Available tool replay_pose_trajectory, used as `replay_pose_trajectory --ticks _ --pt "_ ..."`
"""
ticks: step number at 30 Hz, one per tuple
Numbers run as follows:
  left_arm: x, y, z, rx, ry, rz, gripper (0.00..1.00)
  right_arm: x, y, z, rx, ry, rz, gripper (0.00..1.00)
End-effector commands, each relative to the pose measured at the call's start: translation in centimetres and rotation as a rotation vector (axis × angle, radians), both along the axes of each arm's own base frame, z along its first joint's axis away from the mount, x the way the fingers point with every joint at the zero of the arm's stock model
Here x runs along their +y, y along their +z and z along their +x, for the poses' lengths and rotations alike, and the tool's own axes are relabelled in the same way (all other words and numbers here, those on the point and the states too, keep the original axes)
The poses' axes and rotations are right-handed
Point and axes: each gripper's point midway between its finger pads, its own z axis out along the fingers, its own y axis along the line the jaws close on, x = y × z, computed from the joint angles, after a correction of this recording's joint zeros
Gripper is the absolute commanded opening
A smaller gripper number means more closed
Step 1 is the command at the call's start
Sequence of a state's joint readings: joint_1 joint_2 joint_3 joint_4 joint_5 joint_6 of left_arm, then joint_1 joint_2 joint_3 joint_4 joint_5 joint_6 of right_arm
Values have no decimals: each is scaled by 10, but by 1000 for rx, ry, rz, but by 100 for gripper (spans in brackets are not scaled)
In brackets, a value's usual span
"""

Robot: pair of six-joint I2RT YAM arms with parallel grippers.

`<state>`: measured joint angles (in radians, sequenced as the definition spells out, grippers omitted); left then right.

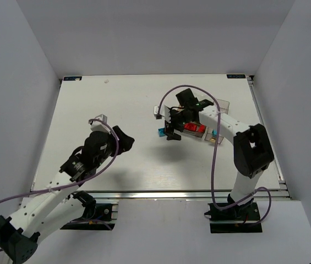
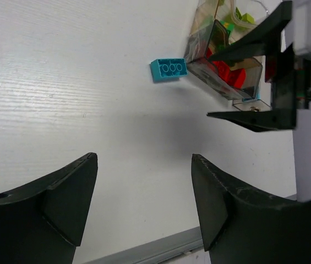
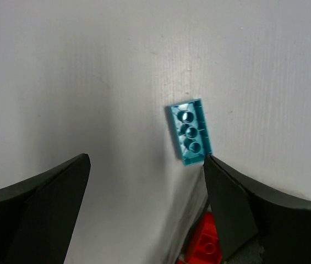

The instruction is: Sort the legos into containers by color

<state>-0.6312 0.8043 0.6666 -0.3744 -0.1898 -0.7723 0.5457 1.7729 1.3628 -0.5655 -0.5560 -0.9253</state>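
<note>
A cyan lego [image 1: 161,132] lies upside down on the white table, just left of the clear containers [image 1: 199,130]. It also shows in the left wrist view [image 2: 168,69] and in the right wrist view [image 3: 189,132]. My right gripper [image 1: 173,132] is open and empty, hovering above and beside the cyan lego; its right fingertip [image 3: 221,181] is close to the brick's near end. Red legos [image 2: 229,74] fill one container; lime pieces [image 2: 238,19] lie in another. My left gripper [image 1: 123,140] is open and empty, well to the left of them.
The table's front metal rail [image 2: 161,247] runs under the left arm. A small grey-white block [image 1: 98,118] sits on each gripper. The right arm [image 1: 249,148] stands over the right side.
</note>
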Motion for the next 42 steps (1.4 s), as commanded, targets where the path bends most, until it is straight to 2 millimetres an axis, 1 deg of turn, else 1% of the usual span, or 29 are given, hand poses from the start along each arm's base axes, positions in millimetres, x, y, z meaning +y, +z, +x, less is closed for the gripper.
replay_pose_trajectory --ticks 1,6,7,9,10,12,13,15,16,18,20,23,24,26,27,29,30,32,33,34,35,36,37,38,39,40,41,42 --pt "17 3 -9 8 84 -37 79 4 6 29 -125 -19 -64 89" --pt "30 -3 -19 32 115 -15 79 13 -16 33 -173 68 -124 89" --pt "31 -4 -20 35 117 -13 79 18 -24 30 -158 90 -143 89" --pt "35 -5 -23 42 130 -13 79 21 -31 29 -144 118 -160 89" --pt "36 -4 -24 39 131 -20 79 23 -41 27 -121 129 -177 89" --pt "39 -5 -27 44 142 -23 79 29 -43 31 -134 129 -186 88" --pt "40 -4 -28 39 146 -33 79 30 -51 32 -126 132 -196 88" --pt "42 -7 -31 50 154 -35 79 36 -52 39 -144 130 -202 87" --pt "43 -6 -32 49 157 -40 79 36 -60 39 -134 137 -213 87" --pt "45 -8 -35 54 165 -48 79 37 -64 43 -146 147 -231 84" --pt "46 -10 -37 59 168 -57 79 35 -73 43 -141 157 -254 82" --pt "47 -14 -39 68 175 -68 79 35 -76 41 -143 183 -266 72" --pt "47 -15 -40 70 178 -76 80 30 -79 36 -119 195 -279 63" --pt "46 -14 -39 64 178 -85 80 30 -82 31 -105 226 -287 54" --pt "46 -15 -39 62 178 -88 80 26 -84 25 -81 238 -301 42" --pt "45 -13 -38 57 175 -89 79 25 -85 21 -68 252 -302 30" --pt "45 -13 -38 57 173 -85 80 24 -85 20 -60 251 -298 20" --pt "44 -12 -37 56 169 -81 80 29 -76 12 -45 270 -256 11" --pt "44 -13 -37 58 166 -79 80 33 -71 8 -37 276 -232 9" --pt "43 -12 -36 57 165 -77 80 37 -56 5 -46 283 -198 7" --pt "43 -11 -36 52 165 -78 80 47 -39 -11 3 319 -124 6" --pt "43 -9 -35 47 163 -80 80 53 -24 -19 37 329 -70 4" --pt "43 -8 -36 43 161 -82 80 65 5 -37 93 361 44 3" --pt "42 -6 -35 36 158 -86 80 67 30 -46 143 362 83 2" --pt "42 -6 -34 33 156 -83 80 68 45 -56 217 336 116 0" --pt "42 -6 -34 31 154 -84 80 67 65 -63 248 322 154 0" --pt "41 -5 -34 26 153 -87 80 67 76 -57 227 283 171 0" --pt "41 -4 -33 23 153 -89 80 60 69 -51 239 210 156 0"
